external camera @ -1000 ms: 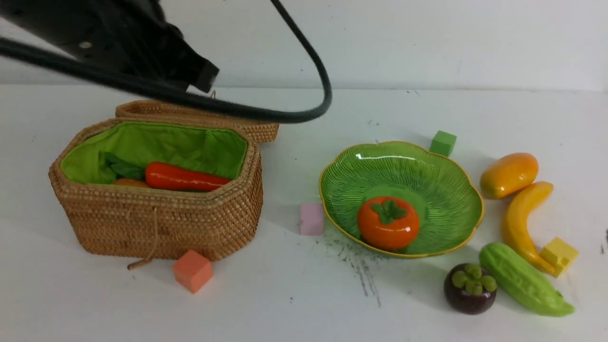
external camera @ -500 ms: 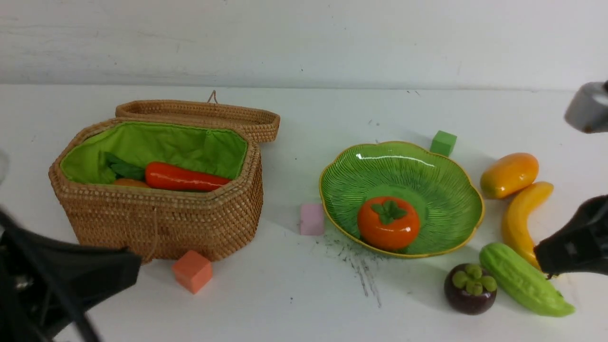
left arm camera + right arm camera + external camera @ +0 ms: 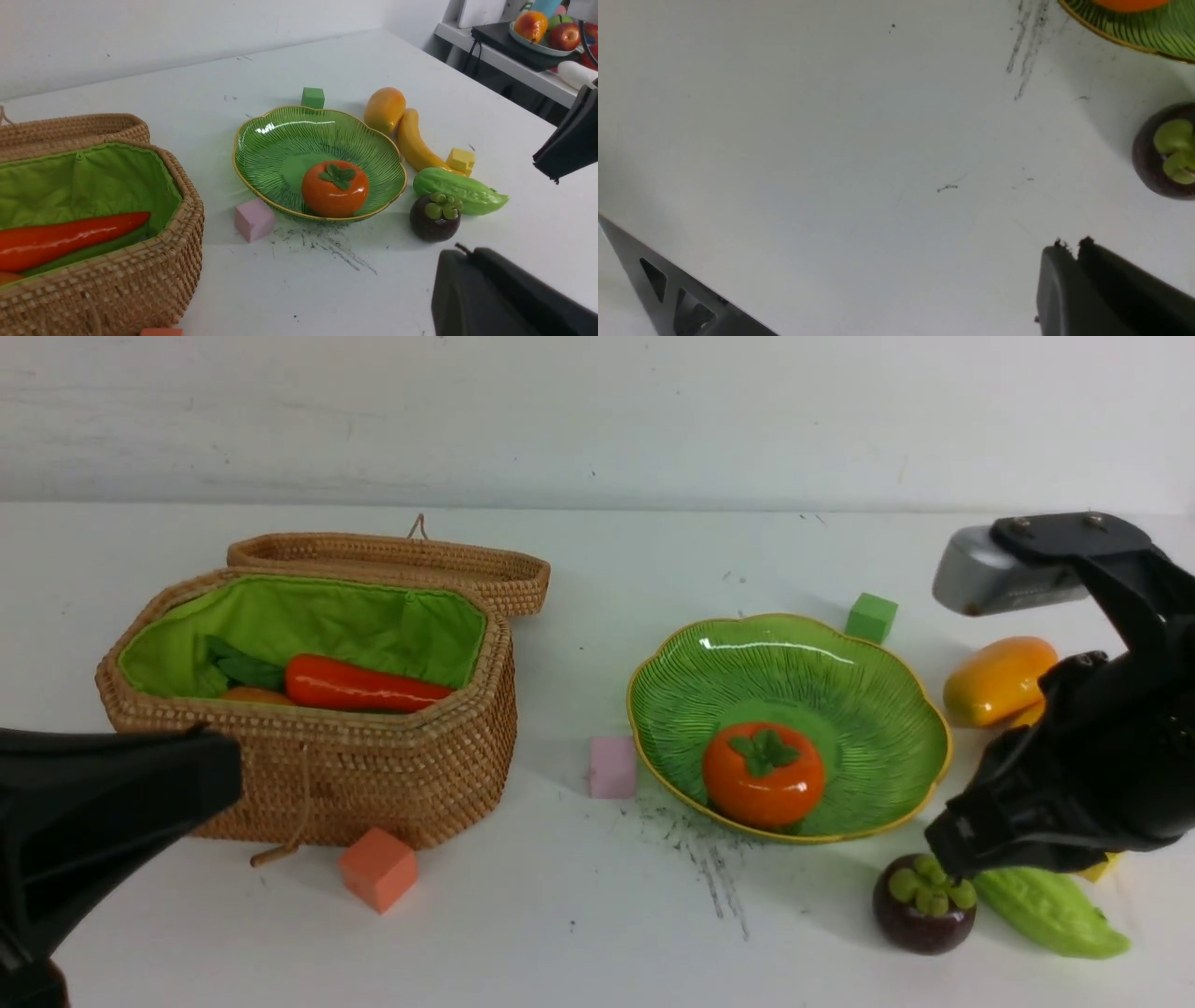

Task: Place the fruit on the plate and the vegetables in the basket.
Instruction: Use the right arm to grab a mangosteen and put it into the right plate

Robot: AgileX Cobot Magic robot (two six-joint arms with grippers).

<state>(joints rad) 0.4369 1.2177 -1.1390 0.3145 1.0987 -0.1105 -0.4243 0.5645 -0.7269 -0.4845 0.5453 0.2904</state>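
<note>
The right tool [image 3: 945, 857] hangs well above the tabletop [image 3: 579, 933]. Its two fingers are nearly together and hold nothing. I judge it is placed so in order to take one of the toys lying under it. The mangosteen [image 3: 924, 905] sits just below its tip, and the gourd [image 3: 1055, 913] lies partly under the tool. These two are just beside each other, so fingers that open for one may push the other.

The plate [image 3: 794, 663], with the persimmon [image 3: 764, 775] already in it, is near on the tool's left. Beyond the tool lie the mango [image 3: 994, 681] and the banana [image 3: 413, 142], with a yellow cube [image 3: 460, 160] beside the banana.

The left tool [image 3: 219, 770] is closed and empty. The basket [image 3: 373, 775] stands open just beyond it, with the carrot [image 3: 364, 683] inside. A pink cube [image 3: 612, 766] lies just beside the plate.
</note>
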